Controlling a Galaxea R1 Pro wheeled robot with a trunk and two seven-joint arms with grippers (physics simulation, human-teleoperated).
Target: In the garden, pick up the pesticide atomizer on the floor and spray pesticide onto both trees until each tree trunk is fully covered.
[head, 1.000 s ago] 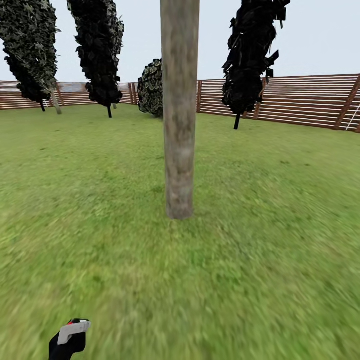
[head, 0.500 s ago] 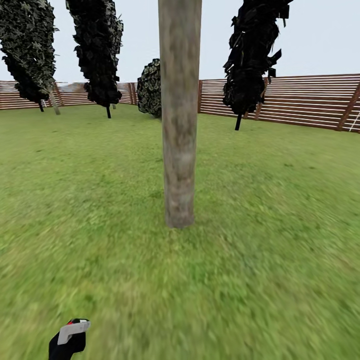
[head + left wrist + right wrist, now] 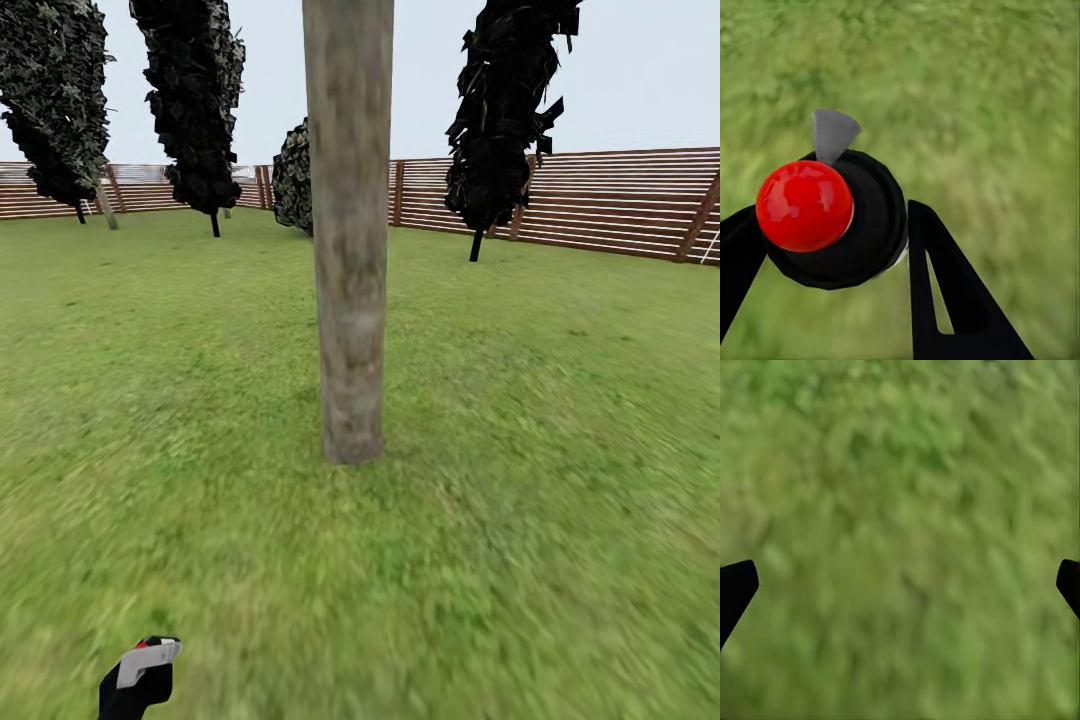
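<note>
One tree trunk [image 3: 348,250], thick, bare and mottled grey-brown, rises from the lawn straight ahead in the head view, a few steps off. My left gripper [image 3: 140,675] shows at the lower left edge of that view, black and grey, with a bit of the pesticide atomizer's red top. In the left wrist view my left gripper [image 3: 832,262] is shut on the atomizer [image 3: 832,217], whose red ball top and grey nozzle face the camera above the grass. My right gripper [image 3: 900,585] hangs open over bare grass, its black fingertips [image 3: 735,589] far apart.
Green lawn [image 3: 550,450] spreads all around the trunk. Dark cypresses [image 3: 195,100] [image 3: 505,110] [image 3: 55,100] and a rounded bush [image 3: 295,180] stand farther back. A brown slatted fence [image 3: 600,200] closes off the garden behind them.
The whole head view has moved closer to the trunk, which now looks larger and sits slightly more to the left. My left gripper keeps its place in the view.
</note>
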